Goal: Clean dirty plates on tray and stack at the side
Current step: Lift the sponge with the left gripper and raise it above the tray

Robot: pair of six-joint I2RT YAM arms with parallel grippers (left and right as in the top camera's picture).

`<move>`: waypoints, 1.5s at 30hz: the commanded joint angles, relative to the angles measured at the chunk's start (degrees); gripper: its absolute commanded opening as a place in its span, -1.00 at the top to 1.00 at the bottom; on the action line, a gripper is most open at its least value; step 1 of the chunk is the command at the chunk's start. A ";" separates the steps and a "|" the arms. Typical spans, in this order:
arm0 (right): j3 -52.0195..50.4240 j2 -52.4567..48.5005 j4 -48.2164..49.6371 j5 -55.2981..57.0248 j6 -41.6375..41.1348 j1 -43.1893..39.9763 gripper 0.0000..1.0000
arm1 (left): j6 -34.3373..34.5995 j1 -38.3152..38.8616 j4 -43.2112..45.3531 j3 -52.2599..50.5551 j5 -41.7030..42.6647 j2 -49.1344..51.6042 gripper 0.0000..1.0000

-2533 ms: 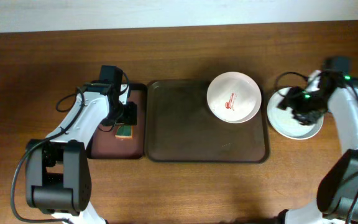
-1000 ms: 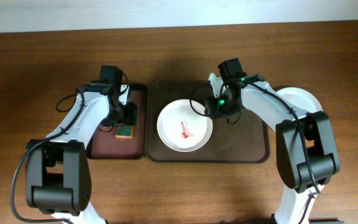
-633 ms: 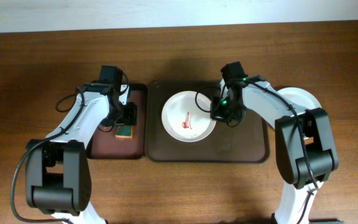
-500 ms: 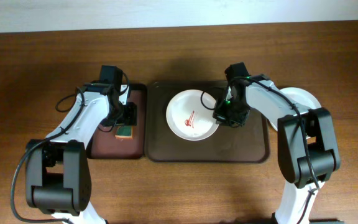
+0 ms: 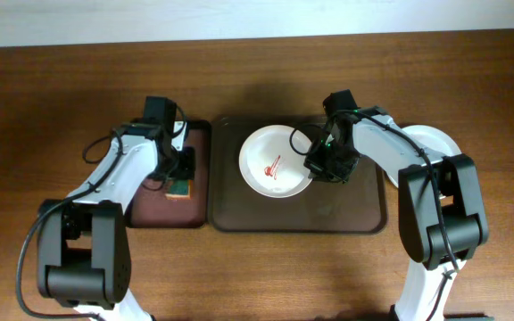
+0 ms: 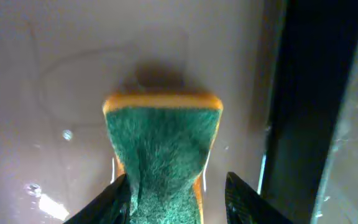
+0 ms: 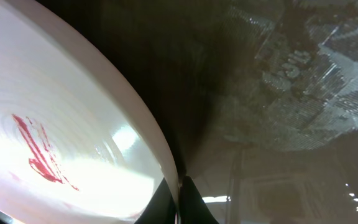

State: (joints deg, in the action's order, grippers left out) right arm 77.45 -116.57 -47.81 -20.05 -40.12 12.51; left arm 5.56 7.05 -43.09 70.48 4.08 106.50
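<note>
A white plate (image 5: 277, 162) with a red smear (image 7: 39, 149) at its centre lies on the dark brown tray (image 5: 346, 209), left of middle. My right gripper (image 5: 318, 164) is shut on the plate's right rim (image 7: 154, 134), its two fingers pinching the edge between them (image 7: 180, 190). Over the small maroon tray, my left gripper (image 5: 179, 175) straddles a green sponge (image 6: 160, 149) with an orange base. Its jaws stand open (image 6: 174, 186): the left finger touches the sponge and the right finger (image 6: 241, 196) is a little apart from it.
Another white plate (image 5: 435, 143) rests on the table right of the brown tray, partly under my right arm. The narrow maroon tray (image 5: 154, 209) lies against the brown tray's left side. The brown tray's rim (image 6: 303, 93) is right of the sponge.
My right gripper closed on the plate's rim and drew the plate a little right and toward the far side. My left jaws narrowed around the sponge.
</note>
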 commanded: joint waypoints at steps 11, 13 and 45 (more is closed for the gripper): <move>-0.68 -0.37 -1.31 1.01 -0.35 -0.04 0.92 | -0.07 -0.09 3.17 -4.24 1.01 -1.44 1.00; -0.68 -0.37 -1.33 1.01 0.70 -0.04 0.92 | -0.09 -0.09 1.18 -1.68 2.97 -2.10 1.00; -0.68 -0.37 -1.49 1.01 0.85 -0.04 0.92 | 1.25 -0.09 7.34 5.22 3.02 -32.46 1.00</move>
State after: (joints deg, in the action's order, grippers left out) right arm 77.45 -116.57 -48.88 -20.05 -39.16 12.51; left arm 5.61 7.05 -36.82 74.59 6.24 76.20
